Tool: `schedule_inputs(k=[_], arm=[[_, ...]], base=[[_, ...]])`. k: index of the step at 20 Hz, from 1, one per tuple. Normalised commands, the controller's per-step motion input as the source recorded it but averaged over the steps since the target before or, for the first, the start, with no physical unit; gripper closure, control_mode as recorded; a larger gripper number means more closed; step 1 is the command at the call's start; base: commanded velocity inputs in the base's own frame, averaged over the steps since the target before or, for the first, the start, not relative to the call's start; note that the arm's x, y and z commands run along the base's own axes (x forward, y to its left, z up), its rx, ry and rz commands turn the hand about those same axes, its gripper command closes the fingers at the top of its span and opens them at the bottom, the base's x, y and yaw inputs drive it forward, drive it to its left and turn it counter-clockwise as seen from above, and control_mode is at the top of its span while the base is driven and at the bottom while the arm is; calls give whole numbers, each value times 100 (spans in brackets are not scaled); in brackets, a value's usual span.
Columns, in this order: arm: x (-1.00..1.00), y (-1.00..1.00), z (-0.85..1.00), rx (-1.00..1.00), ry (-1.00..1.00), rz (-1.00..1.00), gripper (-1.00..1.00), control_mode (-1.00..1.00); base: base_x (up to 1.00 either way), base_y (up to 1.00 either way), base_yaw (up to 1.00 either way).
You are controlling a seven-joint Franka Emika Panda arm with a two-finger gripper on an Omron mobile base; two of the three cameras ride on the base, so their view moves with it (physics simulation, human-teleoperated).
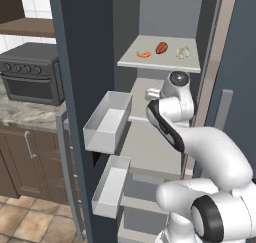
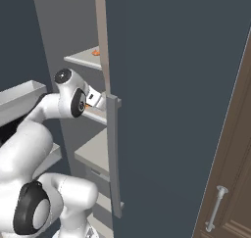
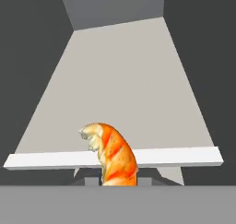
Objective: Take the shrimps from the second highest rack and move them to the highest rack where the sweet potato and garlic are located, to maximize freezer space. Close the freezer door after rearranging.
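Jaws clamped on shrimp (image 3: 113,156) above second rack (image 3: 115,157); another shrimp (image 1: 143,54) on top rack (image 1: 160,63)

Top grey freezer shelf (image 1: 150,62): orange shrimp (image 1: 143,54), brown sweet potato (image 1: 161,47), pale garlic (image 1: 183,51) occupy middle; front left corner free.

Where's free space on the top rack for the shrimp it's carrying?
The top rack already holds a shrimp at left, a sweet potato in the middle and garlic at right, spread in a row. Bare patches: the front strip along the rack's edge, and the back by the rear wall. The gaps between items look tight.
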Motion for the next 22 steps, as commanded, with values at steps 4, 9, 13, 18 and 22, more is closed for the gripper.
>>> schedule_inputs(k=[4, 9, 13, 18, 22], arm=[[-33, 0, 99, 7, -3, -17, 100, -100], [-25, 0, 96, 9, 0, -16, 100, -100], [-18, 0, 70, 6, -6, -16, 100, -100], [1, -1, 37, 0, -17, -17, 100, -100], [18, -12, 22, 0, -16, -1, 100, -100]], base=[[0, 0, 0], [0, 0, 0], [0, 0, 0], [0, 0, 0], [0, 0, 0]])
